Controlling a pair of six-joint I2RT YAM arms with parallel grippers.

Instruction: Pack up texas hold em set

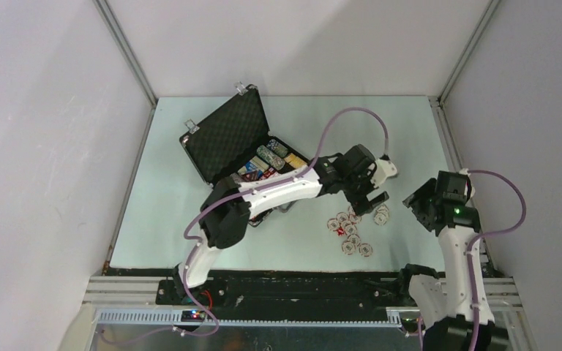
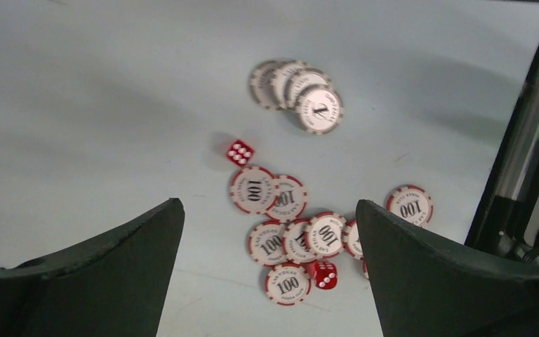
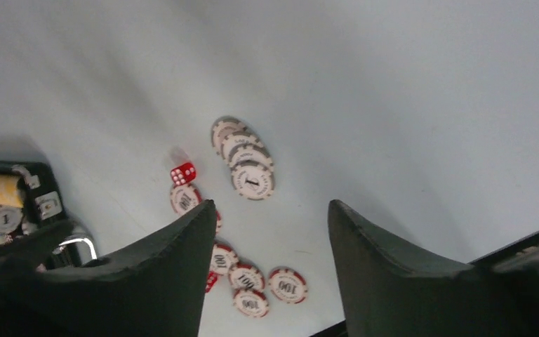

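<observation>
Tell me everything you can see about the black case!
The black case lies open on the pale table, toward the far left. Its lid stands up, tilted back, lined with bumpy dark foam. Two silver latches stick out of the lid's top edge. The bottom half holds rows of coloured chips and something yellow, maybe cards. The left arm crosses in front and hides its near edge. Whether they touch, I cannot tell.

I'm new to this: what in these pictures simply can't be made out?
Top view: contents of the case, too small, partly behind the left arm.
Left wrist view: pale chips, lettering blurred; a red chip half behind a finger.
Right wrist view: case cut off by the left edge; red chips partly behind a finger.
</observation>
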